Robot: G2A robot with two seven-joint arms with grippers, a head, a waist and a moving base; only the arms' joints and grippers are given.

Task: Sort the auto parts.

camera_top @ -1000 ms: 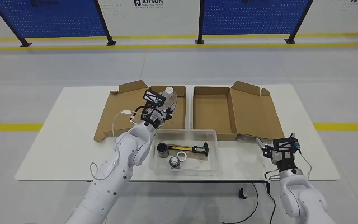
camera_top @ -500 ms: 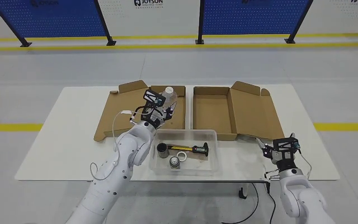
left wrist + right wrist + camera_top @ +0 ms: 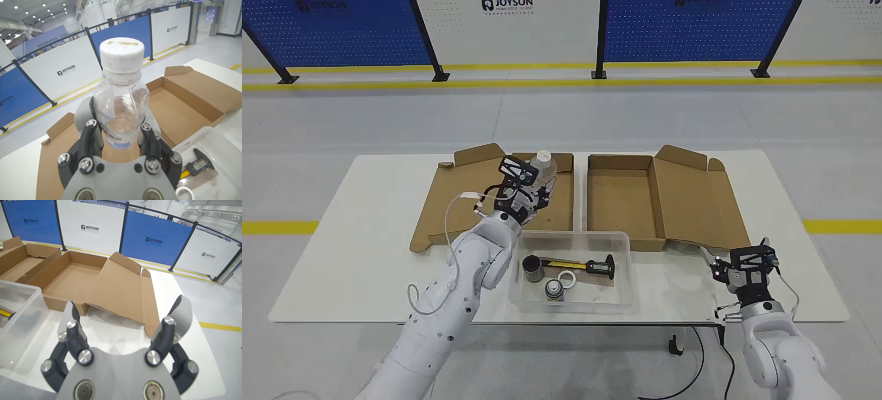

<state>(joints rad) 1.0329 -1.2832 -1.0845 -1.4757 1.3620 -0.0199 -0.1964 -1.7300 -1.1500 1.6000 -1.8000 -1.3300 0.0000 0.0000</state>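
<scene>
My left gripper [image 3: 529, 190] [image 3: 121, 121] is shut on a clear plastic bottle [image 3: 540, 170] [image 3: 121, 98] with a white cap, held over the left cardboard box [image 3: 462, 215] [image 3: 51, 149]. A clear plastic bin [image 3: 620, 290] [image 3: 225, 140] at the table's front holds a digital caliper [image 3: 587, 267] [image 3: 198, 164], a dark cylinder [image 3: 532, 267], a small metal part [image 3: 556, 290] and a white ring [image 3: 184, 193]. My right gripper [image 3: 739, 262] [image 3: 126, 311] stands open above the table's front right, beside the right cardboard box [image 3: 620, 200] [image 3: 75, 277], with nothing between its fingers.
The two cardboard boxes lie side by side at the back of the white table [image 3: 362, 240], lids folded outward. The right box's flap [image 3: 702, 205] [image 3: 124, 291] lies near my right gripper. Blue and white barrier panels stand beyond the table.
My left gripper has carried the bottle slightly farther back over the left box. The right arm has not moved.
</scene>
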